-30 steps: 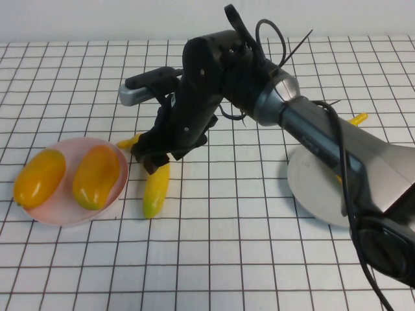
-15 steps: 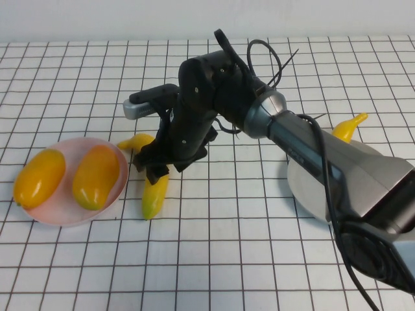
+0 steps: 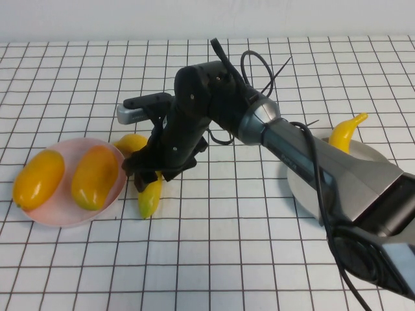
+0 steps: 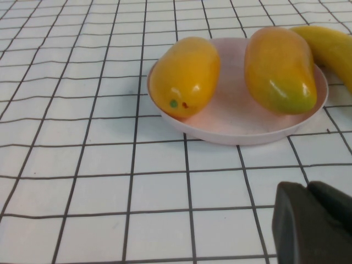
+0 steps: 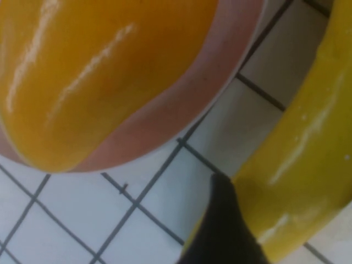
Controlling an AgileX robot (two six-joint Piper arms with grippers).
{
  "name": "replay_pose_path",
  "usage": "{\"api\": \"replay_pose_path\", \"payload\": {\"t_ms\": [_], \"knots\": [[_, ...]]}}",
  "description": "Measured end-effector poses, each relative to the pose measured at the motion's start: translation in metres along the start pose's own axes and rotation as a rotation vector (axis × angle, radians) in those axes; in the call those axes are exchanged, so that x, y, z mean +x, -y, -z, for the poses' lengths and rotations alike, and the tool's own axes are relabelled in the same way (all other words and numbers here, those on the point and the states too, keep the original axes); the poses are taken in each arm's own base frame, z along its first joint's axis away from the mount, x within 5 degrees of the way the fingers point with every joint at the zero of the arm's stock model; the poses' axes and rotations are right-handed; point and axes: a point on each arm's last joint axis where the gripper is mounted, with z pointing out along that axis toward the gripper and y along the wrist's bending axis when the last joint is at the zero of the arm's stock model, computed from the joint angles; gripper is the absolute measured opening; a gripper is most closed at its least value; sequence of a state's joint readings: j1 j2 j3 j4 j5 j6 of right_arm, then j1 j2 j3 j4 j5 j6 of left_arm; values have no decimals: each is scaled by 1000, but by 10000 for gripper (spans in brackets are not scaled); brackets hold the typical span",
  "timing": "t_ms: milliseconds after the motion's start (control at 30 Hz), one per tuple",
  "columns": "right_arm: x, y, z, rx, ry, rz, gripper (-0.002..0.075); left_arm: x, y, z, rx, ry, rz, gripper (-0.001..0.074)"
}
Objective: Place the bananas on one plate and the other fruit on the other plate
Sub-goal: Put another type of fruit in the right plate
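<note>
My right gripper (image 3: 150, 175) is down over a banana (image 3: 149, 197) lying on the table beside the pink plate (image 3: 61, 210). It is open, and one finger (image 5: 223, 220) touches the banana (image 5: 297, 165). Two mango-like fruits (image 3: 37, 178) (image 3: 95, 176) lie on the pink plate. The second banana (image 3: 343, 131) rests on the grey plate (image 3: 305, 188), just beyond the right arm. My left gripper (image 4: 307, 187) is shut and empty, low over the table in front of the pink plate (image 4: 236, 124); it does not show in the high view.
The table is a white cloth with a black grid. The right arm stretches from the lower right across the grey plate to the table's left half. A silver camera bar (image 3: 139, 109) juts from its wrist.
My right gripper has moved lower and a little left, down onto the banana beside the pink plate. The arm's shift has uncovered the banana on the grey plate.
</note>
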State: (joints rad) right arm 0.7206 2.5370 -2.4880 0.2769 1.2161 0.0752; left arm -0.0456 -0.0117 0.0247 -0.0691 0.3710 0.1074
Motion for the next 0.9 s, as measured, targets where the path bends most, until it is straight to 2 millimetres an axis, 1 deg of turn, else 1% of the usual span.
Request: {"api": "replay_pose_path", "payload": {"t_ms": [133,200,300,400,433,500,600,700,767,833,867,900], "knots": [[0,1,-2,0,2,-3,411,0,0,0,0,0,0,-4],[-1,0,-2,-5,6,-5,365,0,0,0,0,1,0,-4],[-3,-2,0,-11,22,-4,223,0,0,0,0,1,0,-4],[-7,-2,8,19,52,16,75,0,0,0,0,1,0,-4],[-8,0,10,44,58,29,44,0,0,0,0,1,0,-3],[-11,4,14,104,71,54,13,0,0,0,0,1,0,-4],[-16,11,24,194,108,79,-6,0,0,0,0,1,0,-4],[-21,14,33,195,140,72,-11,0,0,0,0,1,0,-4],[-21,14,35,174,141,90,-3,0,0,0,0,1,0,-4],[-21,9,34,116,132,123,44,0,0,0,0,1,0,-4],[-20,6,34,79,128,140,90,0,0,0,0,1,0,-4],[-20,3,34,45,126,154,152,0,0,0,0,1,0,-4]]}}
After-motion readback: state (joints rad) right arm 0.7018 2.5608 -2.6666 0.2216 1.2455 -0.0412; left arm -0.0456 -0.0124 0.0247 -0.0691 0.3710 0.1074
